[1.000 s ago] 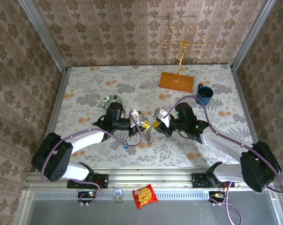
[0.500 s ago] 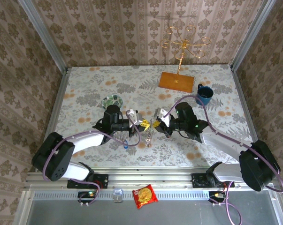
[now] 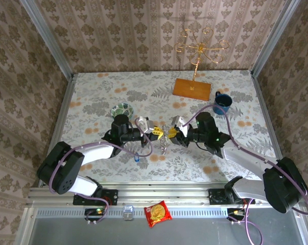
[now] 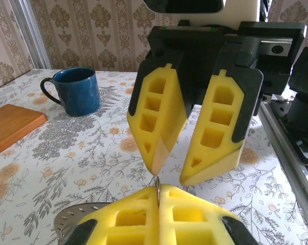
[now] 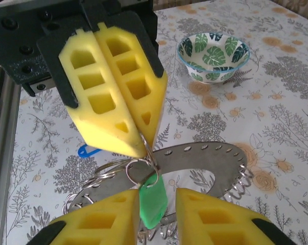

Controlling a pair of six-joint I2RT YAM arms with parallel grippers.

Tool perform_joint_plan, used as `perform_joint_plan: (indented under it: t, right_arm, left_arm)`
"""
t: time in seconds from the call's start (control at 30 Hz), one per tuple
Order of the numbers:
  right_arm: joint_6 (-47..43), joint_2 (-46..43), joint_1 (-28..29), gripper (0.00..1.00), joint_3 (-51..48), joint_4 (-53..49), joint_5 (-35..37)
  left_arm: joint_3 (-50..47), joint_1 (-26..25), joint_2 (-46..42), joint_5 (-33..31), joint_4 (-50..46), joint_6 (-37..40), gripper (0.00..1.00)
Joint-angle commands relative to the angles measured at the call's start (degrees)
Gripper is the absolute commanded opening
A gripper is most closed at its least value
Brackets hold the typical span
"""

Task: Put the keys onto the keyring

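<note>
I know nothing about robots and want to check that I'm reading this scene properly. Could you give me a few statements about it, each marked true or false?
1. The blue key lies on the table, apart from the keyring. True.
2. The right jaws are shut. False: they stand open, with the green key in the gap between them.
3. The left jaws are pressed together on a thin wire loop. True.
4. The mug is red. False: it is blue.
</note>
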Motion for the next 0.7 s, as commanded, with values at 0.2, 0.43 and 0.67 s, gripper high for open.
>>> perform_joint_plan:
  t: [0.2,0.43,0.67]
  right_arm:
    - [1.0,2.4,0.0,0.27,1.4,4.6,-4.2]
    - [0.8,5.7,0.0,0.23,3.2,6.7,-5.8]
    - [0.6,6.8,0.0,0.17,3.6,8.6,-6.8]
  left_arm:
    - [-0.2,0.5,0.8,3.6,4.3,-2.4,0.00]
    - [-0.4,0.7,1.5,4.6,6.0,-3.6,0.00]
    - [-0.6,1.1,2.3,5.9,7.1,-4.6,0.00]
